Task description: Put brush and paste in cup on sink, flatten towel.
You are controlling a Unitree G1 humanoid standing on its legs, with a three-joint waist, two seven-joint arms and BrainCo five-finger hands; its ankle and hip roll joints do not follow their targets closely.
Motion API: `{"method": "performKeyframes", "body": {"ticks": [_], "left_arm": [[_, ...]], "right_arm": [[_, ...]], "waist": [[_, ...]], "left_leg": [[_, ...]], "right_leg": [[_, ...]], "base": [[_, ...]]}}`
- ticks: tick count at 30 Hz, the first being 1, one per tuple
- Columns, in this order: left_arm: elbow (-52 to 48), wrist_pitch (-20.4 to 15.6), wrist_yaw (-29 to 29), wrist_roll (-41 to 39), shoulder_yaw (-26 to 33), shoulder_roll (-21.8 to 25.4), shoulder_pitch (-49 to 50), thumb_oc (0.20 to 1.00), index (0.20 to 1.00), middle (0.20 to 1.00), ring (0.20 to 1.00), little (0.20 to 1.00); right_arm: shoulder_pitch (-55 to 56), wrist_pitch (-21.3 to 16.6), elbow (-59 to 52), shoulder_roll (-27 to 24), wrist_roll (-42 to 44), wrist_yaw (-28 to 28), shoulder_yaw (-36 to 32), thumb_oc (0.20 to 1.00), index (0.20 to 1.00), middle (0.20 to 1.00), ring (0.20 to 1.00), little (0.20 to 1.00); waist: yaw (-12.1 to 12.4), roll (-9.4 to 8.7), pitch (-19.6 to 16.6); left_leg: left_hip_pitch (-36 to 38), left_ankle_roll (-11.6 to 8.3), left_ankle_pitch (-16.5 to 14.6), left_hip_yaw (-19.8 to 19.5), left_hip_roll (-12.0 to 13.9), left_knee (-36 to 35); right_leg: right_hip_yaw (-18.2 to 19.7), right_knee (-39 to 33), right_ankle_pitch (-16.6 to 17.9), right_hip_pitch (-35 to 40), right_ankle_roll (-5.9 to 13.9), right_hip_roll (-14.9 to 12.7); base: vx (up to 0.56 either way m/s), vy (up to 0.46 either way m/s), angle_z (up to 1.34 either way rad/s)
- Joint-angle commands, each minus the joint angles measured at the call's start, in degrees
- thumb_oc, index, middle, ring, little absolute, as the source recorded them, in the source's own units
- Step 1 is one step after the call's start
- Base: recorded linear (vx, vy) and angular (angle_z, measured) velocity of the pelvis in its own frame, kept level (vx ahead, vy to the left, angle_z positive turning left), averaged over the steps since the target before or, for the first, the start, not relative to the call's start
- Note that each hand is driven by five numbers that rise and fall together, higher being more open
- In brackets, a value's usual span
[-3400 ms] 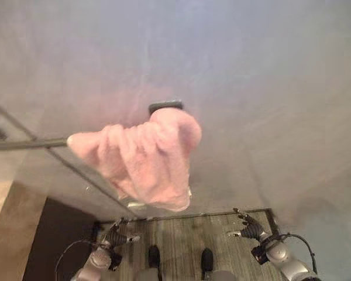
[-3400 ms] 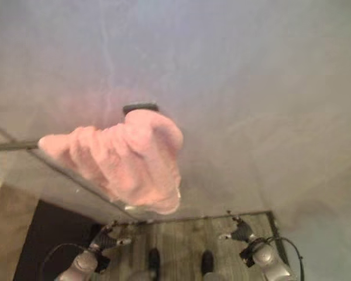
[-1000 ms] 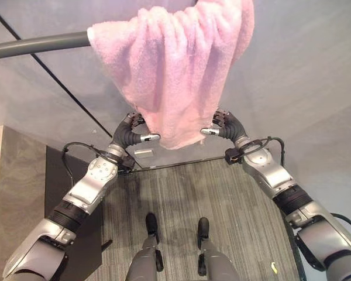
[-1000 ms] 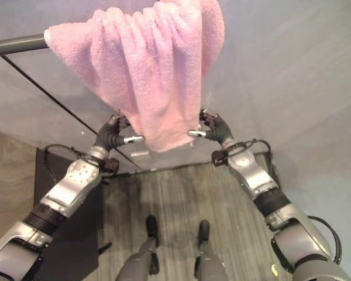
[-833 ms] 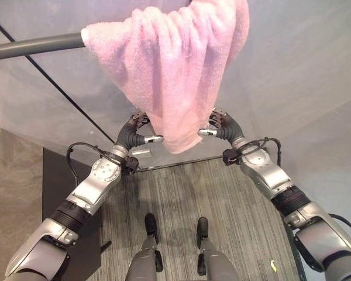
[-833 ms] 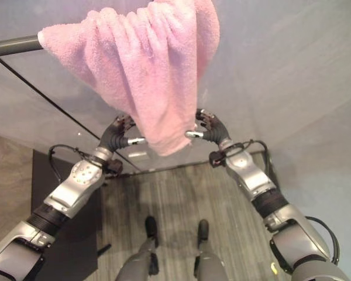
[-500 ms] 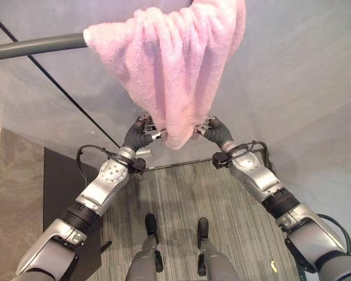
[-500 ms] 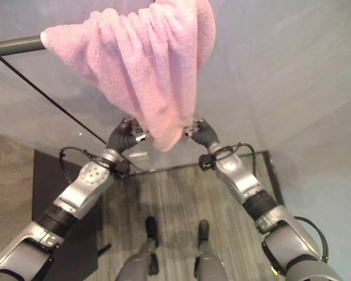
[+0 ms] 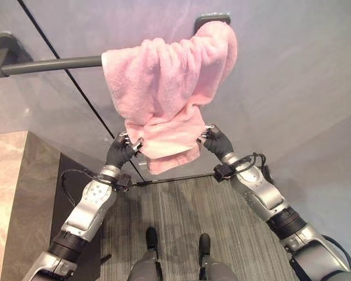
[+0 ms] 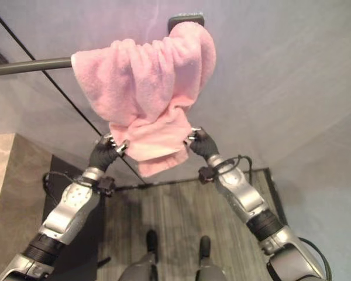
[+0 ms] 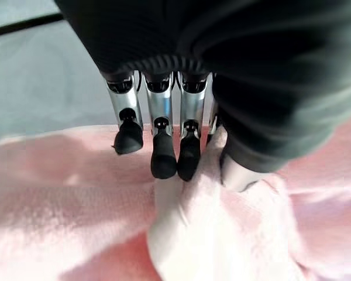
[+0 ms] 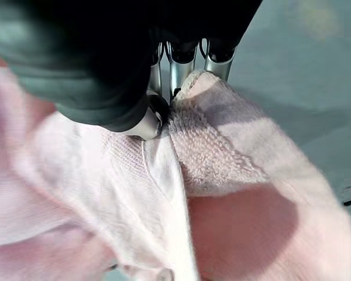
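Two hands grip the pink towel (image 9: 164, 99), which hangs bunched over the rail (image 9: 47, 64). Left hand (image 9: 120, 151): fingers (image 11: 162, 158) curled, thumb opposed, pinching the lower left edge. Right hand (image 9: 215, 141): thumb and fingers (image 12: 181, 67) clamp the lower right edge, cloth between them.

Count: 1 bunched pink terry towel (image 9: 164, 96); 1 dark grey round metal towel rail (image 9: 47, 64) with 2 wall brackets, one at the left end (image 9: 0, 47), one behind the towel (image 9: 212, 19); 2 robot hands: left hand (image 9: 120, 151), right hand (image 9: 215, 141).
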Motion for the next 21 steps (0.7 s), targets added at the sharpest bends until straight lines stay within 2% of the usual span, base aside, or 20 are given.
{"method": "performKeyframes", "body": {"ticks": [1, 5, 8, 13, 17, 19, 20, 21], "left_arm": [[-0.1, -1.8, 0.8, 1.2, 4.0, 2.0, -0.2, 0.2, 0.2, 0.2, 0.2, 0.2], [-5.9, -3.3, 2.3, 0.9, 7.6, 1.7, 0.3, 0.2, 0.2, 0.2, 0.2, 0.2], [-14.1, -6.2, 4.7, -0.1, 12.1, -0.1, 0.9, 0.2, 0.2, 0.2, 0.2, 0.2], [-18.7, -7.1, 6.1, 0.1, 16.8, -1.0, 5.2, 0.2, 0.2, 0.2, 0.2, 0.2], [-18.2, -7.0, 7.3, 0.3, 21.0, -0.5, 10.2, 0.2, 0.2, 0.2, 0.2, 0.2], [-16.8, -6.6, 7.8, 0.3, 21.3, -0.7, 11.2, 0.2, 0.2, 0.2, 0.2, 0.2], [-12.6, -5.8, 7.5, -1.4, 19.4, -1.8, 11.8, 0.2, 0.2, 0.2, 0.2, 0.2], [-11.3, -5.8, 7.4, -1.8, 18.6, -1.8, 11.7, 0.2, 0.2, 0.2, 0.2, 0.2]], "right_arm": [[0.9, -3.9, -2.2, 1.5, 0.3, 0.7, -3.1, 0.2, 0.2, 0.2, 0.2, 0.2], [0.3, -5.2, -7.9, 1.8, 1.9, 1.0, -3.6, 0.2, 0.2, 0.2, 0.2, 0.2], [-1.4, -7.0, -15.5, 2.4, 3.3, 1.6, -2.8, 0.2, 0.2, 0.2, 0.2, 0.2], [-0.8, -7.6, -21.5, 3.3, 4.9, 3.0, -0.8, 0.2, 0.2, 0.2, 0.2, 0.2], [-0.7, -6.3, -21.9, 3.4, 6.3, 4.5, 2.9, 0.2, 0.2, 0.2, 0.2, 0.2], [-0.7, -5.8, -20.1, 3.5, 6.1, 4.5, 4.2, 0.2, 0.2, 0.2, 0.2, 0.2], [-1.0, -4.1, -15.9, 4.6, 6.1, 5.1, 6.8, 0.2, 0.2, 0.2, 0.2, 0.2], [-1.0, -4.2, -13.8, 4.7, 5.9, 4.9, 7.1, 0.2, 0.2, 0.2, 0.2, 0.2]], "waist": [[0.6, -3.74, -6.6], [0.8, -4.31, -7.6], [1.1, -5.09, -8.2], [1.9, -5.41, -8.6], [3.6, -5.78, -8.4], [4.0, -5.87, -8.3], [4.7, -6.17, -8.1], [4.7, -6.14, -8.0]], "left_leg": [[2.0, -3.05, -1.4, -2.3, 1.5, 0.3], [3.1, -3.15, -1.6, -2.5, 1.9, 0.3], [3.4, -3.33, -1.7, -2.8, 2.1, 0.3], [3.1, -3.25, -1.8, -3.2, 1.9, 0.3], [2.6, -3.14, -1.6, -3.9, 1.6, 0.3], [2.4, -3.1, -1.5, -4.1, 1.4, 0.3], [2.1, -3.01, -1.4, -4.4, 1.3, 0.3], [2.1, -2.99, -1.4, -4.4, 1.3, 0.3]], "right_leg": [[4.6, -0.1, 2.7, -3.4, 3.59, -4.4], [4.0, -0.1, 2.3, -1.9, 3.51, -4.2], [3.5, 0.1, 2.1, -1.3, 3.38, -4.1], [2.8, 0.0, 2.0, -1.1, 3.27, -4.3], [2.0, 0.0, 2.0, -1.0, 3.18, -4.6], [1.7, -0.1, 1.9, -0.9, 3.11, -4.7], [1.4, -0.1, 2.1, -0.9, 3.09, -4.8], [1.3, 0.0, 2.0, -0.9, 3.09, -4.8]], "base": [[0.0, 0.0, 0.0], [0.0, 0.0, 0.0], [0.01, -0.009, 0.1], [0.01, -0.001, 0.05], [-0.01, 0.001, 0.03], [-0.02, -0.005, 0.16], [-0.02, -0.01, 0.27], [-0.02, -0.004, 0.23]]}}
